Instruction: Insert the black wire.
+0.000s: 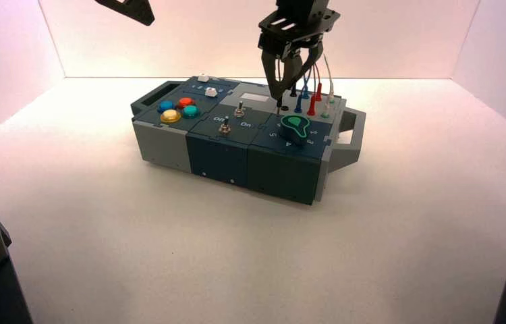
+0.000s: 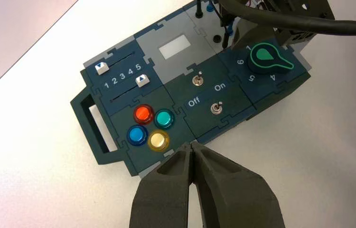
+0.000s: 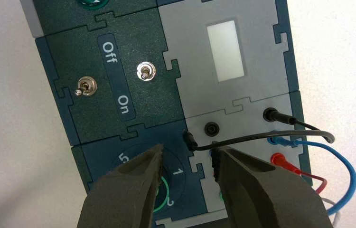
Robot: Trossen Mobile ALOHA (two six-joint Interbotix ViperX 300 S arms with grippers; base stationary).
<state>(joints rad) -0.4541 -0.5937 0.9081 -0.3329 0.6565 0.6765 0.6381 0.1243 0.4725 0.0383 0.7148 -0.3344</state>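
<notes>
Plug (image 3: 189, 140) of black wire (image 3: 261, 136) points down, upright; right claw (image 3: 188, 148) spread over box (image 1: 216, 145), left claw (image 2: 191, 144) closed nearby.

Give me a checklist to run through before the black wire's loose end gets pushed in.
1. Black wire's far plug in its socket: ok.
2. Loose plug in the free black socket: not ok, it is beside it.
3. Free socket uncovered: ok.
4. Right gripper, above the socket panel, gripping the loose plug: not ok, its jaws stand open.
5. Loose plug's tip off the box surface: cannot tell.
6. Left gripper away from the sockets: ok, it is idle, off to the left, jaws shut.
</notes>
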